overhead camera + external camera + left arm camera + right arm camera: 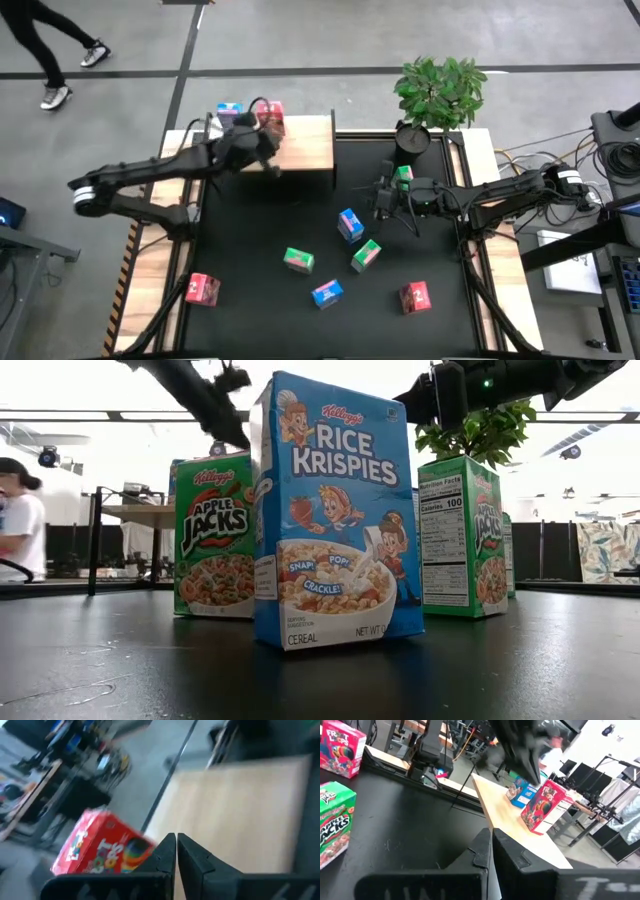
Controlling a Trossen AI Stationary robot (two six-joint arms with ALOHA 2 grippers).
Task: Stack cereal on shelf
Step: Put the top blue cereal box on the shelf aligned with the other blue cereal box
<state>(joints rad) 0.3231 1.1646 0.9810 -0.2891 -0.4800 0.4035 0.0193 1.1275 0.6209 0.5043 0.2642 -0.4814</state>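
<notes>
The pale wooden shelf stands at the table's far left. A red cereal box and a blue box stand on its top; both also show in the right wrist view, red and blue. My left gripper is shut, over the shelf's near part, beside the red box. My right gripper is shut and empty over the mat, right of the shelf, with a green box close behind it. Several more boxes stand on the black mat. My left gripper is shut beside the red box on the shelf; I cannot tell whether its fingers touch the box.
On the mat stand a blue box, two green boxes, a blue box and red boxes at the near left and near right. A potted plant stands at the far right. A person walks beyond the table.
</notes>
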